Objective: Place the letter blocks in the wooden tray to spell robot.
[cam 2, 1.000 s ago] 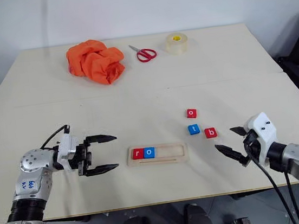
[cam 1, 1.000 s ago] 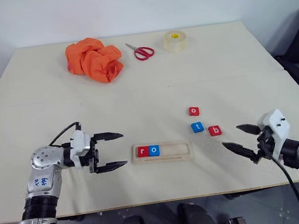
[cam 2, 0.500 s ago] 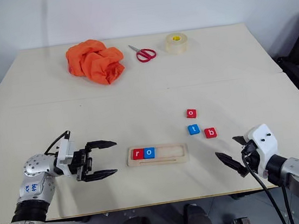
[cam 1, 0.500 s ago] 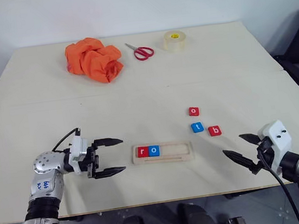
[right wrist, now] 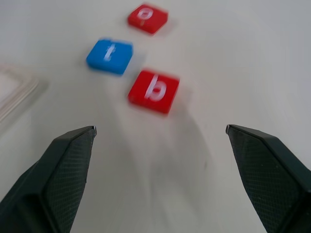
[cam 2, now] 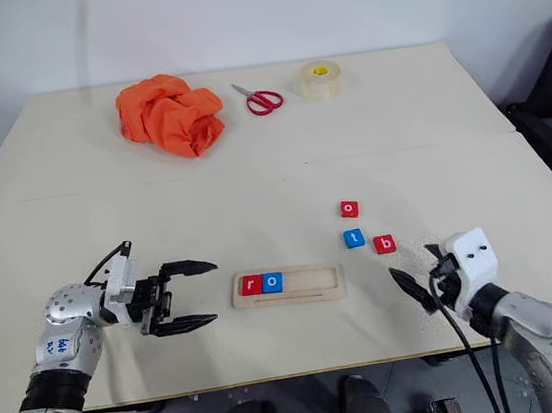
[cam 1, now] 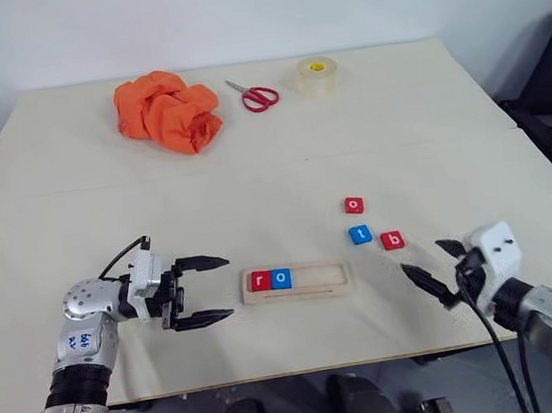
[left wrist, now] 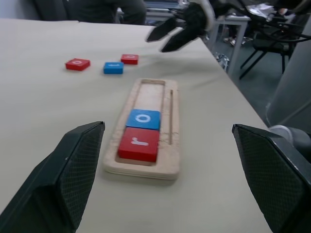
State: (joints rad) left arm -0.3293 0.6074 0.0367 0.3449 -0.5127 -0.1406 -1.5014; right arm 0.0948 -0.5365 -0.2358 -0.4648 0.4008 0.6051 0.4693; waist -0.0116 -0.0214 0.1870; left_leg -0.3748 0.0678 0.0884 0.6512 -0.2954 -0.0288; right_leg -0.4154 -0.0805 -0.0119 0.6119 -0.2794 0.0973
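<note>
Wooden tray (cam 1: 296, 283): lies on the table (cam 1: 273, 182) near its front edge, red r block (cam 1: 260, 281) and blue o block (cam 1: 281, 278) seated touching at its left end, the remaining slots bare, so b looks due next. Loose blocks, well apart from the tray on its right: red b block (cam 1: 392, 241), blue t block (cam 1: 360, 234), red o block (cam 1: 353, 204). Right gripper (cam 1: 434, 266): fingers spread wide, empty, aimed forward at the b block, seemingly lining up a pick; left gripper (cam 1: 204, 291): level, pointing at the tray's left end, wide open, empty
</note>
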